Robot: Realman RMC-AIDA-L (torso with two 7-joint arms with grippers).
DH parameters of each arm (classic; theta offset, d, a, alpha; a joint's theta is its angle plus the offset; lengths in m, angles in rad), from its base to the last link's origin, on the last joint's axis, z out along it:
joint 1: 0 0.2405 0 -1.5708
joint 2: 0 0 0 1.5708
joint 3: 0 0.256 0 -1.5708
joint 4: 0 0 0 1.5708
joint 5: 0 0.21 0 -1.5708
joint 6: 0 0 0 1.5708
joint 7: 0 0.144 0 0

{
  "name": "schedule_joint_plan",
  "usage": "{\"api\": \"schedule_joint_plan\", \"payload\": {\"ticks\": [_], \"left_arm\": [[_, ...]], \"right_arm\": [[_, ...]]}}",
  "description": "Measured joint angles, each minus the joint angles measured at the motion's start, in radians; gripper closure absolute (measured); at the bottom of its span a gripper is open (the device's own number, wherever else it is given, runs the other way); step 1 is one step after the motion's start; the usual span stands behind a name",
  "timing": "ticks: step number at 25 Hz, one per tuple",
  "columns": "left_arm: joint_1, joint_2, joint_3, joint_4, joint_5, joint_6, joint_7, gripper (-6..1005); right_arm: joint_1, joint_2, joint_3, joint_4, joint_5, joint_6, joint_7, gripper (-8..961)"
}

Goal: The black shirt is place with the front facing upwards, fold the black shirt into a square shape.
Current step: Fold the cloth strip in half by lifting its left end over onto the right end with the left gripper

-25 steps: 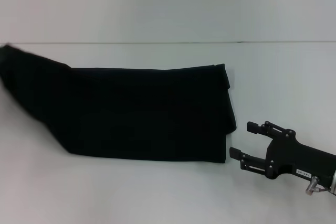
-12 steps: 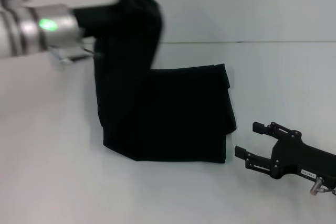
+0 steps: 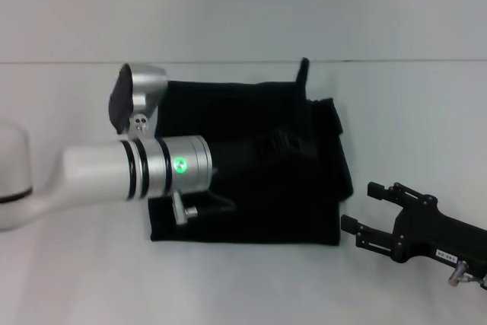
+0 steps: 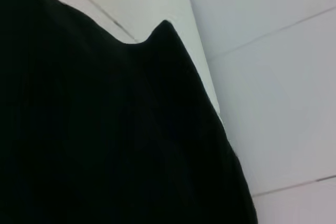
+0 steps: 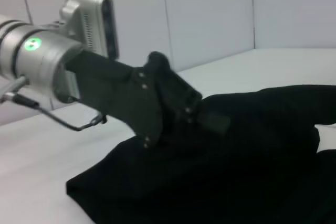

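The black shirt (image 3: 251,211) lies on the white table, doubled over into a roughly square block. My left arm reaches across it from the left. My left gripper (image 3: 293,144) is low over the shirt's right half and looks shut on a fold of the cloth. A point of cloth (image 3: 304,66) sticks up behind it. The right wrist view shows that left gripper (image 5: 212,120) down on the shirt (image 5: 262,150). Black cloth (image 4: 105,129) fills most of the left wrist view. My right gripper (image 3: 358,205) rests open just off the shirt's lower right corner, holding nothing.
White table (image 3: 426,112) extends around the shirt, with a pale wall behind its far edge. The left arm's silver forearm (image 3: 163,165) covers the shirt's left part.
My left gripper has swung from high at the upper left down to the right, carrying the shirt's left half over its right half. The right gripper has barely moved.
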Motion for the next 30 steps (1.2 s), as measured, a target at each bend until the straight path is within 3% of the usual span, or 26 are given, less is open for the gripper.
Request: {"api": "schedule_joint_plan", "payload": {"ticks": [9, 20, 30], "left_arm": [[0.006, 0.004, -0.003, 0.017, -0.025, 0.101, 0.031, 877], [0.048, 0.004, -0.001, 0.054, -0.028, 0.22, 0.056, 866], [0.093, 0.005, 0.007, 0.052, -0.02, 0.234, 0.065, 856]], "right_arm": [[0.076, 0.005, 0.01, 0.015, 0.078, 0.154, -0.01, 98], [0.269, 0.008, 0.011, 0.095, 0.095, 0.381, -0.012, 97], [0.293, 0.005, 0.01, 0.094, 0.228, 0.401, -0.012, 98]]}}
